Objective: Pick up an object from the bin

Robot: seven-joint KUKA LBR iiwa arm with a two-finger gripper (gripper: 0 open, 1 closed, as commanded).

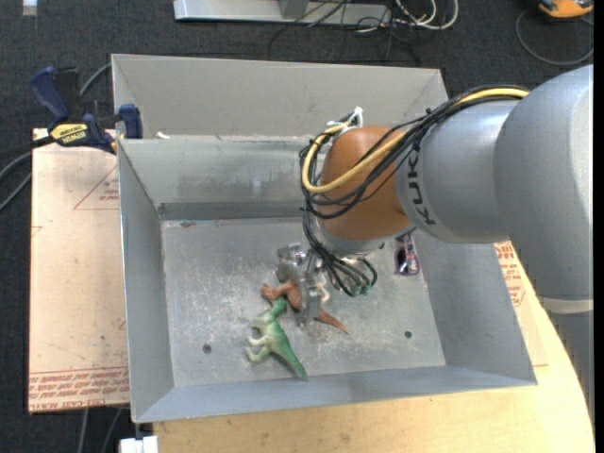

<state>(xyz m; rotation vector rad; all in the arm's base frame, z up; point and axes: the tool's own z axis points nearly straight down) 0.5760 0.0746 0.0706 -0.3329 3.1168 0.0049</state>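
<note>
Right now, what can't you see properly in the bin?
1. The orange toy dinosaur, camera view: the gripper stands over its middle and hides it.
2. The small purple thing at the right, camera view: partly behind the arm, too small to name.
3. The bin floor at the back right, camera view: hidden under the orange cover.

Bright even light, soft faint shadows

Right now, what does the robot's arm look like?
The arm is thick, rounded and silver-grey, with black KUKA lettering near the wrist. A smooth, dome-shaped orange cover sits at the wrist, and yellow and black cables loop over it. Thinner dark and green wires hang below.
</note>
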